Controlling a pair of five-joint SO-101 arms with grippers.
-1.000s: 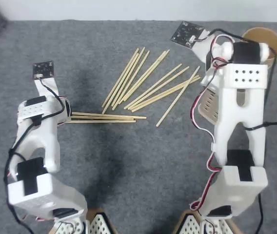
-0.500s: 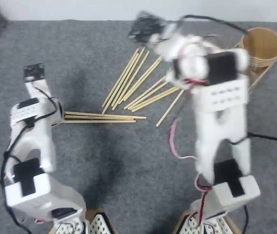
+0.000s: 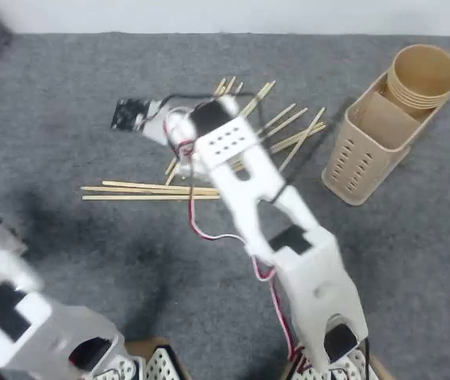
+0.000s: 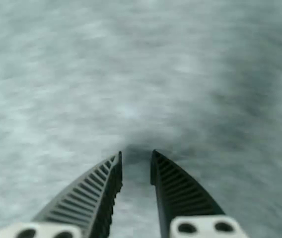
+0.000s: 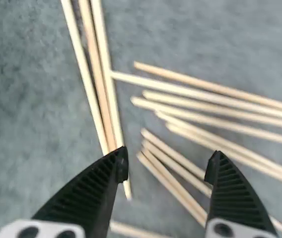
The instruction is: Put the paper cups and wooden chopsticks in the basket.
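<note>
Grey, felt-like surface (image 3: 383, 261) carries everything we log. The basket (image 3: 364, 154), tan with slotted walls, stands upright toward the right side. A nested stack of paper cups (image 3: 423, 75) sits in its far end, upright, rims above the basket wall.

All chopsticks are out on the surface. A loose fan of chopsticks (image 3: 292, 131) lies near the middle, its closest tips near the basket but not touching it. Three chopsticks (image 3: 146, 190) lie side by side, crosswise to the fan, just beside its near end.

The right arm (image 3: 245, 178) stretches out over the spot where the two groups meet. In its wrist view, the right gripper (image 5: 168, 163) is above the chopstick ends with its fingers (image 5: 99, 186) spread wide and nothing between them. One fingertip is over the end of the three chopsticks (image 5: 99, 74), the other over the ends of the fan (image 5: 205, 111). We cannot tell whether the tips touch any wood.

The left arm (image 3: 19, 317) sits at the near left edge. The left gripper (image 4: 136, 158) is over bare surface; its fingers (image 4: 99, 193) stand narrowly apart, holding nothing.
</note>
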